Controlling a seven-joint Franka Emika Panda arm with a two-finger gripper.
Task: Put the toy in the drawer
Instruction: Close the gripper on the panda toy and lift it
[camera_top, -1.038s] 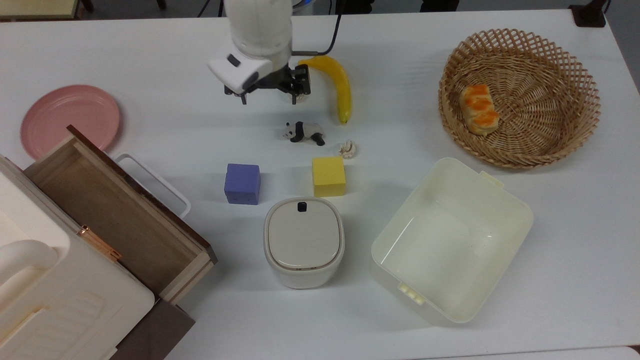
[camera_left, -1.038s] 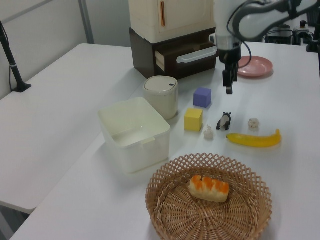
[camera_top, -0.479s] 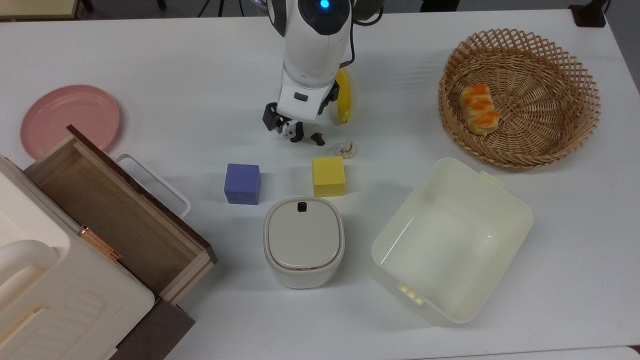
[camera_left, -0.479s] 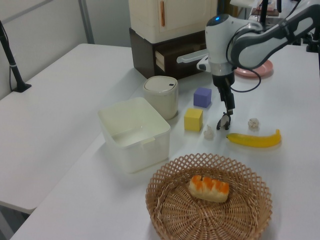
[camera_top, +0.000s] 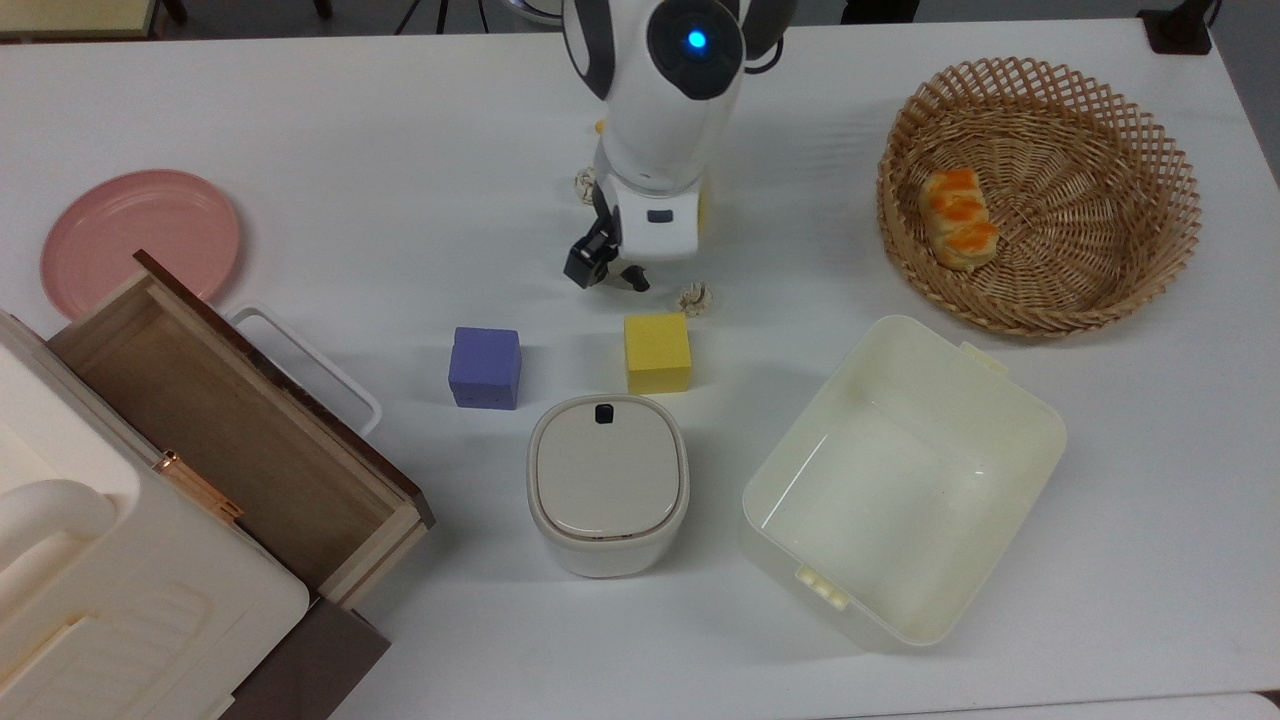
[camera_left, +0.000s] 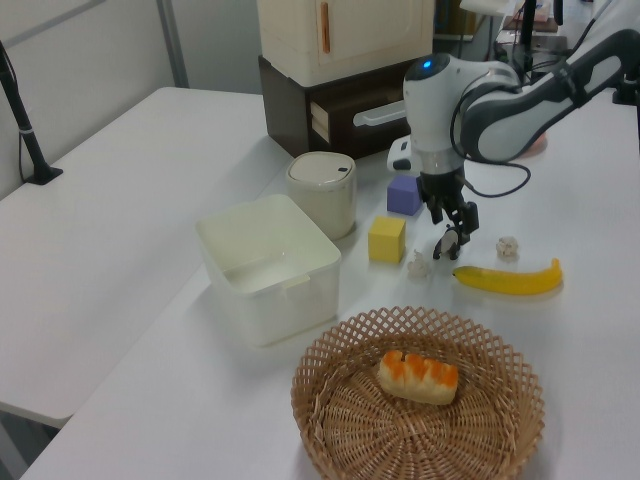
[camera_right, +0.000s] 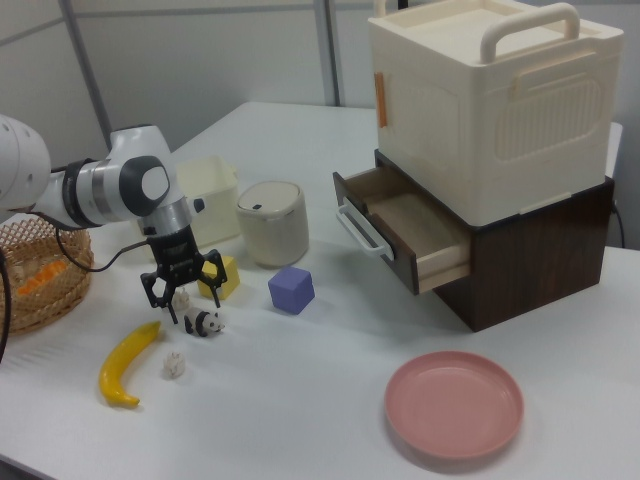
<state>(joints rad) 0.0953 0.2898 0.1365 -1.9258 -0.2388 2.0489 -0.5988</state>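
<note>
The toy (camera_right: 204, 322) is a small black-and-white panda figurine standing on four legs on the white table. The drawer (camera_right: 405, 228) is a light-wood box with a dark brown front edge and a white loop handle (camera_right: 358, 230). It is pulled open from the cabinet, well apart from the toy.

I see a glossy black-and-white panda figurine (camera_right: 205, 322), looks like smooth plastic. The light-wood drawer (camera_right: 405, 228) shows matt bare grain inside. Woven wicker basket (camera_top: 1040, 195), rough. Matt foam-like purple cube (camera_right: 291, 289). My arm's white shell shines; black gripper (camera_right: 180, 282) matt.
</note>
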